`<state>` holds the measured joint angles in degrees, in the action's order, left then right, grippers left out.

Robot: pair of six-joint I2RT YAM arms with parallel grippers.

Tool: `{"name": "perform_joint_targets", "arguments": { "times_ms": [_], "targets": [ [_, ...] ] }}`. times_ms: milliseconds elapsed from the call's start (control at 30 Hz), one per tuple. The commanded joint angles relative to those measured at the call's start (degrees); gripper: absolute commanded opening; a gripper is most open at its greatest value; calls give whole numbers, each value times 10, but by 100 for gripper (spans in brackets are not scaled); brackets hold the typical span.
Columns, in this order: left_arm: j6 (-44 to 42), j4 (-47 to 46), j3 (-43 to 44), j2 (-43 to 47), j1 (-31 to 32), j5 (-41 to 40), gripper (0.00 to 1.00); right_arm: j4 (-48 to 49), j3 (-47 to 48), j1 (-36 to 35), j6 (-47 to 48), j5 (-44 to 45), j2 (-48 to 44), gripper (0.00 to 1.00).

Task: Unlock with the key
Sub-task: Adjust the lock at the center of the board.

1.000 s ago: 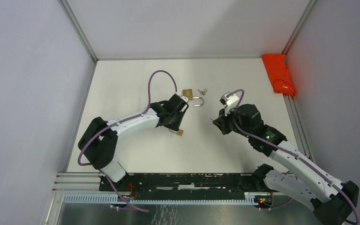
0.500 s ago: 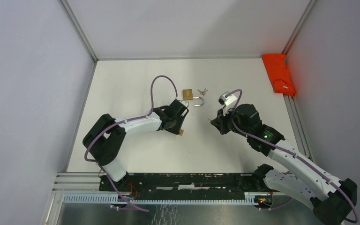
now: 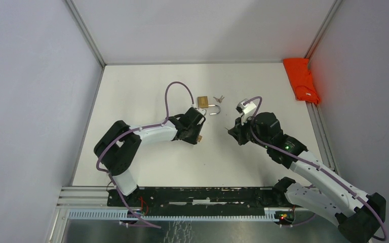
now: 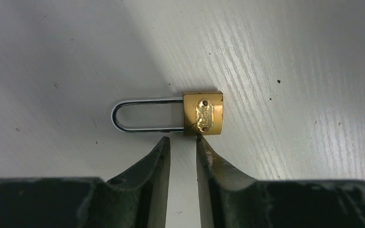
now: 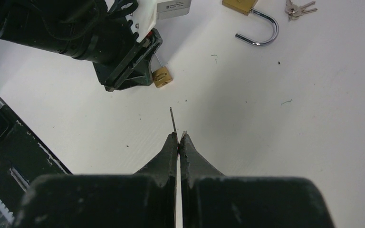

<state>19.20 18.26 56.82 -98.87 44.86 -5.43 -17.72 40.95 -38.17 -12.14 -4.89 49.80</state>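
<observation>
A small brass padlock (image 4: pixel 203 114) lies on the white table with its shackle (image 4: pixel 140 115) closed and pointing left in the left wrist view. My left gripper (image 4: pixel 182 142) hovers just short of it, open, nothing between the fingers; the right fingertip (image 4: pixel 202 145) is at the lock body's edge. From above, this padlock (image 3: pixel 199 137) sits at the left gripper (image 3: pixel 194 130). My right gripper (image 5: pixel 178 135) is shut on a thin key (image 5: pixel 172 119) whose blade sticks out toward the padlock (image 5: pixel 161 77). The right gripper (image 3: pixel 231 132) stands to the lock's right, apart from it.
A larger brass padlock (image 3: pixel 202 101) with its shackle (image 5: pixel 261 29) swung open lies farther back, a bunch of keys (image 3: pixel 219 98) beside it. A red cloth (image 3: pixel 301 78) lies at the table's right edge. Grey walls enclose the table.
The left arm has drawn in and its gripper has settled at the small padlock, which now lies slightly farther up and right. The right gripper shifted slightly, then held still with the key.
</observation>
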Motion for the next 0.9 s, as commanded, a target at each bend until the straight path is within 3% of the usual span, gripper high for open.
{"name": "perform_joint_targets", "arguments": {
  "times_ms": [0, 267, 433, 667, 867],
  "targets": [
    [30, 5, 16, 6, 2, -8, 33, 1, 20, 1, 7, 29, -8, 0],
    [-46, 3, 8, 100, 4, -53, 42, -13, 25, 1, 4, 43, -27, 0],
    [-53, 14, 57, 70, 2, -72, 42, -26, 30, 1, 0, 45, -44, 0],
    [-4, 48, 87, -18, 3, -85, 19, -33, 36, 1, 2, 45, -45, 0],
    [2, 32, 66, -12, 3, -78, 12, -25, 32, 1, 1, 43, -39, 0]
  ]
}}
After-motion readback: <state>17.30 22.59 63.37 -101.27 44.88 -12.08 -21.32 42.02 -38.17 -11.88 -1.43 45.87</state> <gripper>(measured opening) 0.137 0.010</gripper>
